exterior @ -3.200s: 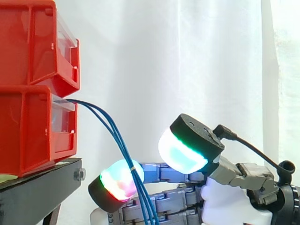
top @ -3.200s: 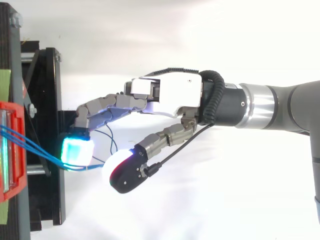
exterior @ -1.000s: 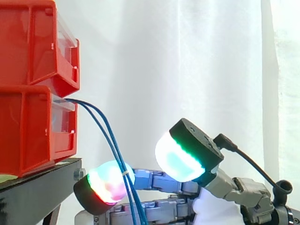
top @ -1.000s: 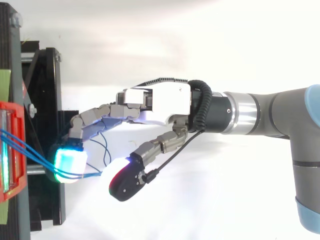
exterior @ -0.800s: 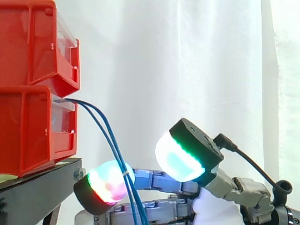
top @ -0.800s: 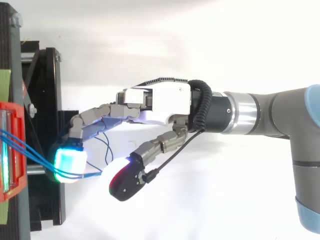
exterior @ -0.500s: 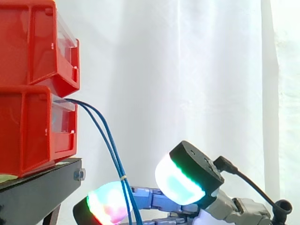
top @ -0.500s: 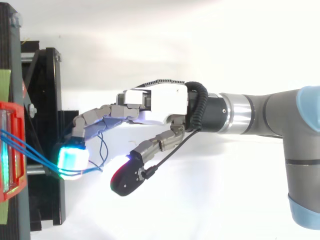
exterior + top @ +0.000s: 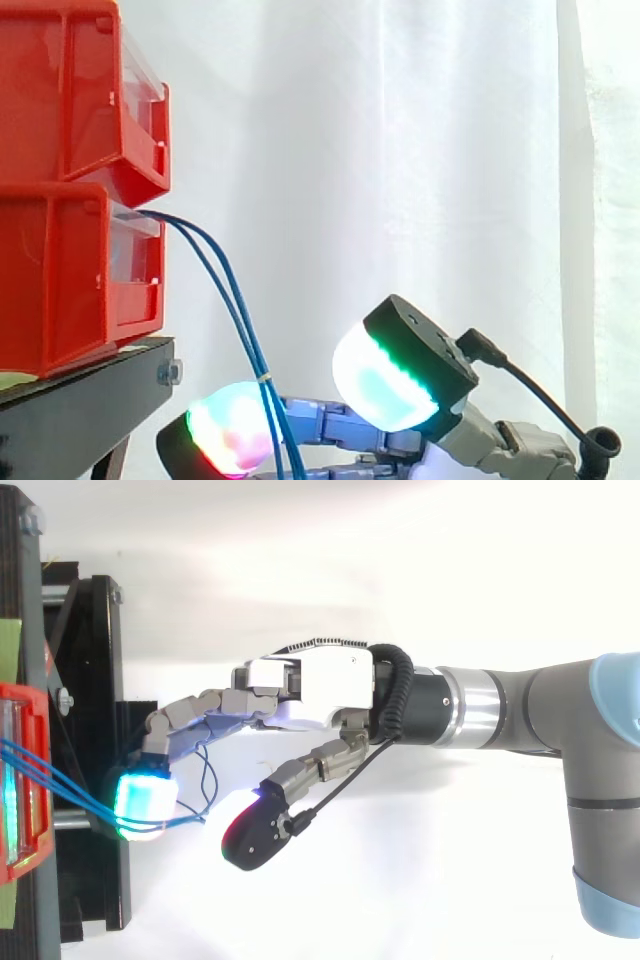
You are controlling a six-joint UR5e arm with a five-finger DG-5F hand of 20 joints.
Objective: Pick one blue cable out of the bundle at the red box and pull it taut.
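Now: blue cables (image 9: pixel 228 300) across a spread hand (image 9: pixel 310 685)

Out of the lower red box (image 9: pixel 70 270) they come, sloping down and lying against a glowing fingertip (image 9: pixel 145 802) beside the black stand (image 9: pixel 90 400). The fingers are bent and the thumb (image 9: pixel 255 835) is well apart, with nothing pinched.

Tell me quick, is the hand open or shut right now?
Hand: open, thumb spread away from the fingers. The blue cables run across one fingertip, not pinched.
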